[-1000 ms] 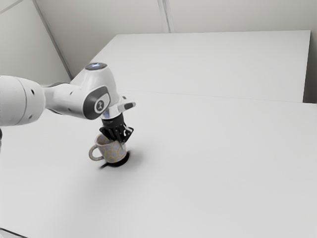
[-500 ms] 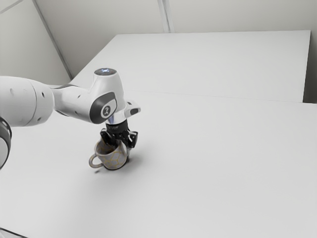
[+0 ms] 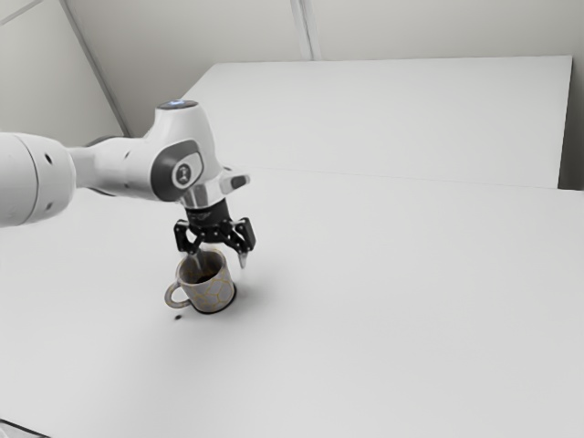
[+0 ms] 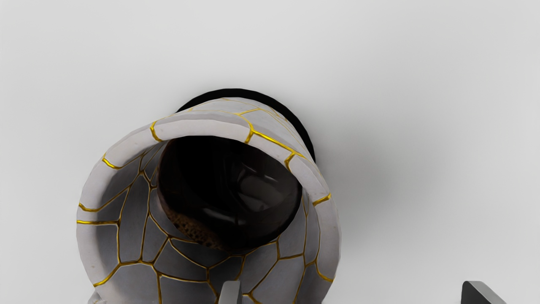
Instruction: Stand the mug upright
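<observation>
Mug, upright, gold-veined; jaws spread

Bright, diffuse light covers the pale table; a soft grey shadow fades beside the mug, and faint glints mark its dark drink.

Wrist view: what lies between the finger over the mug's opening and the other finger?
In the wrist view, the mug rim, then bare white tabletop, lies between the two fingers.

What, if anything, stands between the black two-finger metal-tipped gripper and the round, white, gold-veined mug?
Nothing visible stands between the gripper and the mug: its open fingers are right by the mug, one at the mouth, the other outside the rim.
</observation>
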`<control>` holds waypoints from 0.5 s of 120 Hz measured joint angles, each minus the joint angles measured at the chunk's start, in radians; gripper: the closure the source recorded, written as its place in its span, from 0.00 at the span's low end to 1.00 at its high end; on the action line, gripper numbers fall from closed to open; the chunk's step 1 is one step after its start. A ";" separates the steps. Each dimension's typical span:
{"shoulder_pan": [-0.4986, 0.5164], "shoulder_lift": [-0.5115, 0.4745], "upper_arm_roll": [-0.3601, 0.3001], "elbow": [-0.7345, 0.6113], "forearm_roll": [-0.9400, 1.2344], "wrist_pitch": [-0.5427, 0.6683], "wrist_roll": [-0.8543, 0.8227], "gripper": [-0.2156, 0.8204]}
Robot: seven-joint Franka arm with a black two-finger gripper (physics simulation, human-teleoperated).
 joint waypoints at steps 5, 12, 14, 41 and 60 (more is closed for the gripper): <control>-0.001 -0.014 0.001 0.003 -0.006 -0.016 -0.002 0.24; 0.000 -0.032 0.001 0.009 -0.015 -0.035 -0.004 0.23; 0.000 -0.036 0.001 0.014 -0.018 -0.040 -0.004 0.23; -0.001 -0.067 0.001 0.209 0.038 -0.123 0.020 0.22; -0.007 -0.081 0.003 0.397 0.125 -0.216 0.068 0.21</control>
